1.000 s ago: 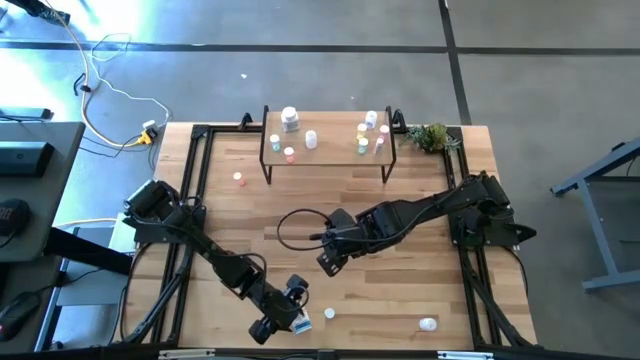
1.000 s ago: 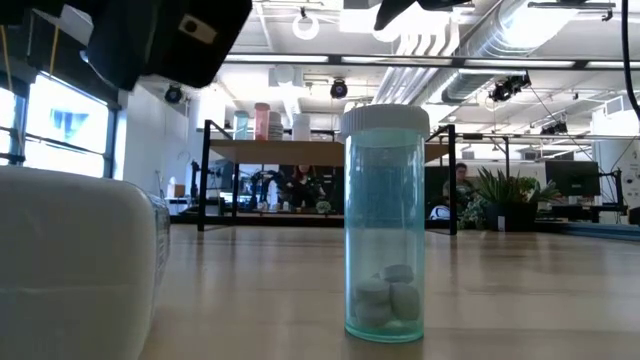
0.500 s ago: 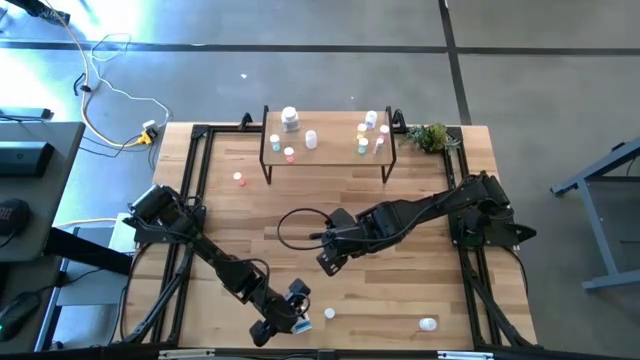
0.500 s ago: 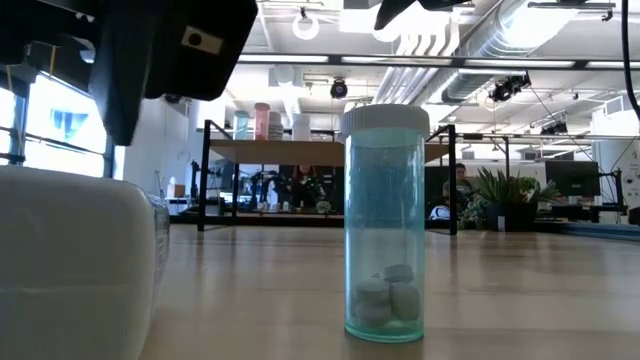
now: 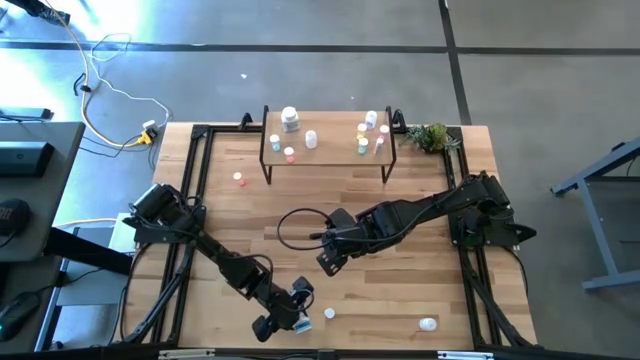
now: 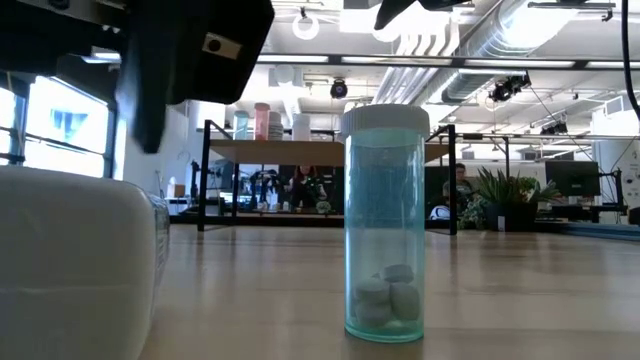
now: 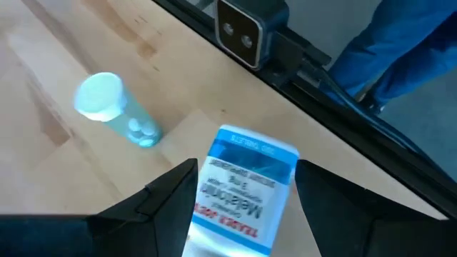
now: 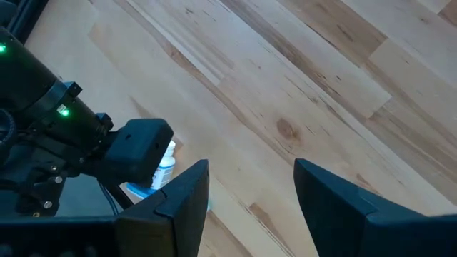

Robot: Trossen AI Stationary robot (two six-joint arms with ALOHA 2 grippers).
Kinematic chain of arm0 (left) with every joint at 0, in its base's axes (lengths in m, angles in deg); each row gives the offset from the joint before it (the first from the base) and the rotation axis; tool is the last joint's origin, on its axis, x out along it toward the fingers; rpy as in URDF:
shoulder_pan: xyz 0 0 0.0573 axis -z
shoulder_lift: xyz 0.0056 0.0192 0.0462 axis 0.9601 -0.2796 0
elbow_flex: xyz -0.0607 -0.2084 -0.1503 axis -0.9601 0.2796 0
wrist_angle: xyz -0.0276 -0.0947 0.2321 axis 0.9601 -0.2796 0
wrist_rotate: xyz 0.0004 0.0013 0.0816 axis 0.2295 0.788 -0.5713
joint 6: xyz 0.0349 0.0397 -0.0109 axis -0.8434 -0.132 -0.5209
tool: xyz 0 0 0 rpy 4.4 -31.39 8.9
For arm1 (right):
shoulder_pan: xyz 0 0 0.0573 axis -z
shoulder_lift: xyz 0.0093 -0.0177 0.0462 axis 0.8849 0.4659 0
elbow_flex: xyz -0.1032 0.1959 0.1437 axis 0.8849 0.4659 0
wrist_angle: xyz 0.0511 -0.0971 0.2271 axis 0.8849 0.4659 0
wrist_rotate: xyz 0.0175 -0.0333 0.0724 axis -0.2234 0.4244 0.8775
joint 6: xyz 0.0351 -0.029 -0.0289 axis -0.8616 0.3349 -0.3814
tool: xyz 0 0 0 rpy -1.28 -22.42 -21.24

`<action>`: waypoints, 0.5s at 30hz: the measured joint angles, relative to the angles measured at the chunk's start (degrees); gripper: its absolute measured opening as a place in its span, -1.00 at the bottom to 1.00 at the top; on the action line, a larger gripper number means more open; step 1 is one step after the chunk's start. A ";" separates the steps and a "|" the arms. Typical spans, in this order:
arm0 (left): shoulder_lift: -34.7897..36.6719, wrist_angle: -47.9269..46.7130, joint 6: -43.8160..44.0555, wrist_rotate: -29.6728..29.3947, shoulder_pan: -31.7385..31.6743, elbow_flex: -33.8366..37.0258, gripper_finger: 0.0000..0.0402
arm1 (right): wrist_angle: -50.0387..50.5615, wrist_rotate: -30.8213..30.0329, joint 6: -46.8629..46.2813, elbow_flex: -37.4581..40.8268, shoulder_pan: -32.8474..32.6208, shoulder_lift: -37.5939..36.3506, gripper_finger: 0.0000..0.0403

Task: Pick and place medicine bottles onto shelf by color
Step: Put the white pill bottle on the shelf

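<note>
A white medicine bottle with a blue label (image 7: 243,187) appears to lie on its side on the table near its near edge. My left gripper (image 7: 246,207) hangs open just above it, a finger on either side, touching nothing. In the low view this bottle (image 6: 75,265) fills the left, with the gripper (image 6: 150,60) dark above it. A small teal bottle with a white cap (image 6: 385,225) stands upright to its right (image 5: 329,314). My right gripper (image 5: 330,262) waits open over the table's middle. The shelf (image 5: 335,152) at the far edge bears several bottles.
A pink bottle (image 5: 238,178) stands on the table left of the shelf. A white bottle (image 5: 427,323) lies near the near right corner. A small plant (image 5: 431,137) sits right of the shelf, and a black cable loops (image 5: 295,225) over the table's middle.
My left gripper has sunk a little toward the blue-labelled bottle and rolled about its own pointing line, so that one finger now hangs lower beside the bottle in the low view. The gap between its fingers is unchanged. The bottles have not moved.
</note>
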 joint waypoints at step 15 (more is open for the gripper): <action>-2.92 1.77 -0.63 -0.43 0.11 -0.09 0.12 | 0.29 0.02 0.13 0.00 -0.02 -0.02 -0.02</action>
